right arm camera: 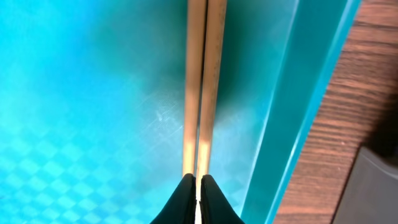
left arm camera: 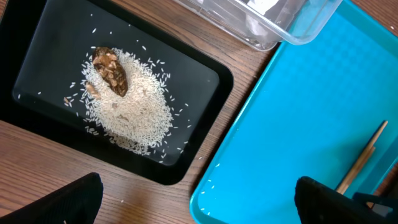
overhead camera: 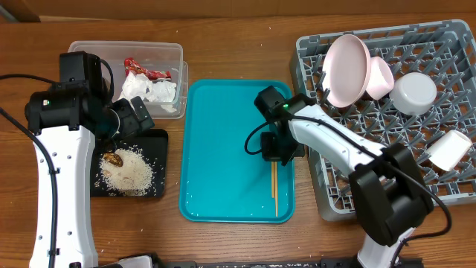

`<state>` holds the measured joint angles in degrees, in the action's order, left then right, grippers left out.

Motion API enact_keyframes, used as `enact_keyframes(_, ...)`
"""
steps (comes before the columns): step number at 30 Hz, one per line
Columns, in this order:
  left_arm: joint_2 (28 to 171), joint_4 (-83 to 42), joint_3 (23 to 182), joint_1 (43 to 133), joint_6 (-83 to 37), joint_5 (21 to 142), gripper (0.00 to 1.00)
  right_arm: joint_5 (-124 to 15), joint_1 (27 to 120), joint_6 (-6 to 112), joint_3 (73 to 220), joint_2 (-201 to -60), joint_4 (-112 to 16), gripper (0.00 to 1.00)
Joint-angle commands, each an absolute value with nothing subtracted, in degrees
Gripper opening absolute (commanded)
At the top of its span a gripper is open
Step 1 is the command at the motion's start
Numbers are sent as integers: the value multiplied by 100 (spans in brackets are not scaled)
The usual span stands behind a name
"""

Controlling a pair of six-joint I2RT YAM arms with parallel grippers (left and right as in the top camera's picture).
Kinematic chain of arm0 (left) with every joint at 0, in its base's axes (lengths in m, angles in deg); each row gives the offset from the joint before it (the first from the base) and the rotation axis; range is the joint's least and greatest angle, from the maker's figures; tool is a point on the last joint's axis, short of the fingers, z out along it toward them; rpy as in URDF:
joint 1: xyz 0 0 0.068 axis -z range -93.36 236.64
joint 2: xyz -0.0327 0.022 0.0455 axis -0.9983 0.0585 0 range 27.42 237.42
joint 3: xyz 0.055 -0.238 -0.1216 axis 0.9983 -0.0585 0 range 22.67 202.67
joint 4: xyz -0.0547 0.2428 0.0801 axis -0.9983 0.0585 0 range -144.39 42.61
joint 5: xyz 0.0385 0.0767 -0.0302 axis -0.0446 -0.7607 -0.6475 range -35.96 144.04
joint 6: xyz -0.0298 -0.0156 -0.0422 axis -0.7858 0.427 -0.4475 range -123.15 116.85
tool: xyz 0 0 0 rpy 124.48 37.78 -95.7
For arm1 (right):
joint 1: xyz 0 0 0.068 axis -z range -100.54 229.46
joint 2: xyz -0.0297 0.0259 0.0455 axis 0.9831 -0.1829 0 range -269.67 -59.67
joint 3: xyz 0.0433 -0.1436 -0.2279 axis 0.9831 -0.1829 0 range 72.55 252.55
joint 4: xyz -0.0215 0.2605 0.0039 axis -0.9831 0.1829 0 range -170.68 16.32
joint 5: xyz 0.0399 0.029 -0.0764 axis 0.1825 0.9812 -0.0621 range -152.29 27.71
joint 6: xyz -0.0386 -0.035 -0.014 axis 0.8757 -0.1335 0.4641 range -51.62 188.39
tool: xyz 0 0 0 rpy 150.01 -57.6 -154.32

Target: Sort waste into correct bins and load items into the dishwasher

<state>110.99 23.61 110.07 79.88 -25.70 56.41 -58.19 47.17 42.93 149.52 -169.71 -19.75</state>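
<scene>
Right hand (right arm camera: pixel 196 186) shut, empty, just over 2 chopsticks (right arm camera: pixel 202 93) on teal tray (overhead camera: pixel 223 149). Left hand (left arm camera: pixel 199 202) fully spread, empty, above black tray (left arm camera: pixel 193 84).

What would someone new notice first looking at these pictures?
The big grey dish rack on the right, with a pink plate propped in it. The teal tray in the middle, where the right hand is closed at the end of two chopsticks. On the left, a black tray holds a rice heap with a brown scrap.
</scene>
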Motion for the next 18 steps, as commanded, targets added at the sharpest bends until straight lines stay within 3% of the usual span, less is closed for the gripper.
enact_keyframes(1, 11055, 2334, 11090, 7990, -2589, 5702, 100, -5837, 4697, 4333, 15026, -16691, -1949, 7)
enact_keyframes(15, 11055, 2332, 11090, 7990, -2589, 5702, 100, -5813, 4564, 4328, 14969, -16715, -2172, 13)
enact_keyframes(18, 11055, 2334, 11090, 7990, -2589, 5702, 100, -5815, 4507, 4306, 14969, -16715, -2279, 22)
